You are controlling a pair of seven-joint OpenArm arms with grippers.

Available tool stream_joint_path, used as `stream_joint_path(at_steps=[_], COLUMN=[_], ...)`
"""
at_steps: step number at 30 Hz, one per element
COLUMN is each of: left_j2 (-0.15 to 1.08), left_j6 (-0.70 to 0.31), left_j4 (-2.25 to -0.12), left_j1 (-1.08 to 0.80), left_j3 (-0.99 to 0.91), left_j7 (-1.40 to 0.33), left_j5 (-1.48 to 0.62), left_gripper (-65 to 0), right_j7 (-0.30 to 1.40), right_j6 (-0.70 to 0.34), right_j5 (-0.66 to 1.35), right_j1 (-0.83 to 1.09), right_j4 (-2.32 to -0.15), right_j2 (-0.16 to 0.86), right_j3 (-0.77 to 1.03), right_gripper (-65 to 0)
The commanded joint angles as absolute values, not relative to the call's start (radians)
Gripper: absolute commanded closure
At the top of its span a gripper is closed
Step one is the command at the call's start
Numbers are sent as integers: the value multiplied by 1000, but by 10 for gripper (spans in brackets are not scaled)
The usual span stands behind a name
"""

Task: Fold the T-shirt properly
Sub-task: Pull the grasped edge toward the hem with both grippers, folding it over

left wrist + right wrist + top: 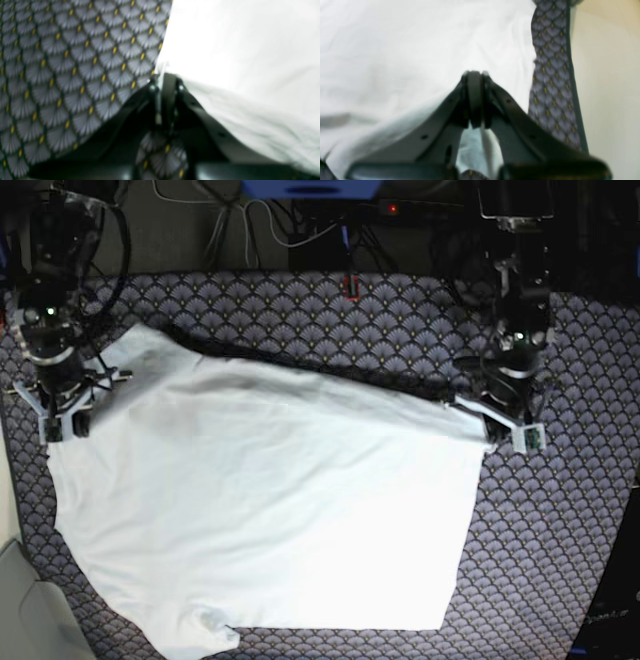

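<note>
I've got both grippers pinched on the shirt (270,500): left gripper (165,80) clamps its edge, right gripper (475,77) grips the far corner, over the patterned cloth (560,560).

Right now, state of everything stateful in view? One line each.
T-shirt: spread out on the patterned table cover, wrinkled, two far corners pinched and slightly lifted, not yet folded.
Left hand: shut on the T-shirt's edge.
Right hand: shut on the T-shirt's edge near the table side.
Table cover: lying flat, partly hidden under the T-shirt.
</note>
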State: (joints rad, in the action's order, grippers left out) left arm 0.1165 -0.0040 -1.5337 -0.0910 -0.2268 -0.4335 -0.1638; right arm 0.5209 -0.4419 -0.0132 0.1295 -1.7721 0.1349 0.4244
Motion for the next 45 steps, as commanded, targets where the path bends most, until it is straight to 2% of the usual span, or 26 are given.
stream_joint_path(at_steps=[1, 12, 22, 30, 41, 45], left_j2=[125, 142, 147, 139, 139, 137], left_j6=[-2, 2, -2, -2, -2, -2], left_j4=[-1558, -1554, -1423, -1411, -1411, -1411], left_j1=[-61, 114, 163, 170, 160, 160], left_j3=[-231, -223, -223, -223, -223, -196], left_j7=[-418, -506, -496, -496, -496, -496], left_j5=[-162, -162, -162, -162, -162, -162], left_gripper=[-5, -5, -5, -5, -5, -5], right_j7=[509, 513, 507, 432, 435, 435], right_j6=[-438, -438, -438, -435, -438, -438], right_j5=[-7, -7, -7, -8, -8, -8], right_j1=[97, -122, -348, -481, -401, -384], right_j4=[-1770, -1520, -1276, -1104, -1089, -1086], right_j2=[160, 272, 332, 343, 357, 358], right_j3=[418, 355, 294, 254, 251, 206], right_gripper=[-11, -11, -11, -11, -14, -93])
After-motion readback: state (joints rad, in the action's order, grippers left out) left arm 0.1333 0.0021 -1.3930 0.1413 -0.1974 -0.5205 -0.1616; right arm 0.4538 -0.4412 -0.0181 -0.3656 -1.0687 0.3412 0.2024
